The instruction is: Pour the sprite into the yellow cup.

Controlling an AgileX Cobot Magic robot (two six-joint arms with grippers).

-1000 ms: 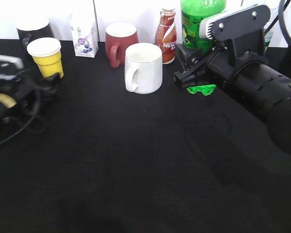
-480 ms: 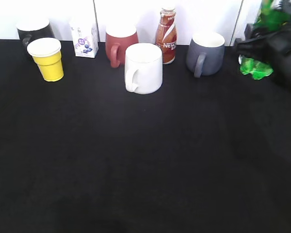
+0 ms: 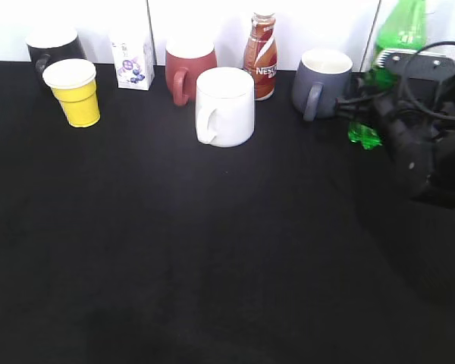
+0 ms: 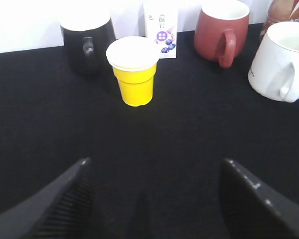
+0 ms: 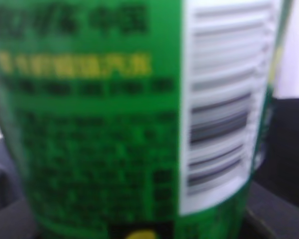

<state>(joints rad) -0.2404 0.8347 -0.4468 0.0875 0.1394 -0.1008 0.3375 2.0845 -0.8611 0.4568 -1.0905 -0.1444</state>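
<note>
Right tool [image 3: 362, 95] at sprite [image 3: 400, 30] (grip unclear)

Left tool [image 4: 152, 194]: two dark ribbed fingers [image 4: 65, 199] at the bottom of the view, spread wide apart, nothing between them, hovering over bare black desk [image 4: 189, 144].

Yellow cup [image 4: 133, 69]: upright, white rim, white inside, standing alone ahead of the tool toward the desk's far edge.

Along the far edge, against a white wall:
- black mug [image 4: 87, 42], just left of and behind the yellow cup, handle facing the camera.
- small white carton [image 4: 161, 27] with purple print, just behind the cup on the right.
- dark red mug [image 4: 222, 27], handle toward the camera.
- white mug [image 4: 284, 62], nearer than the red one, handle to the front, cut by the right border.
- brown bottle [image 4: 286, 10], only a sliver, top right corner.
</note>
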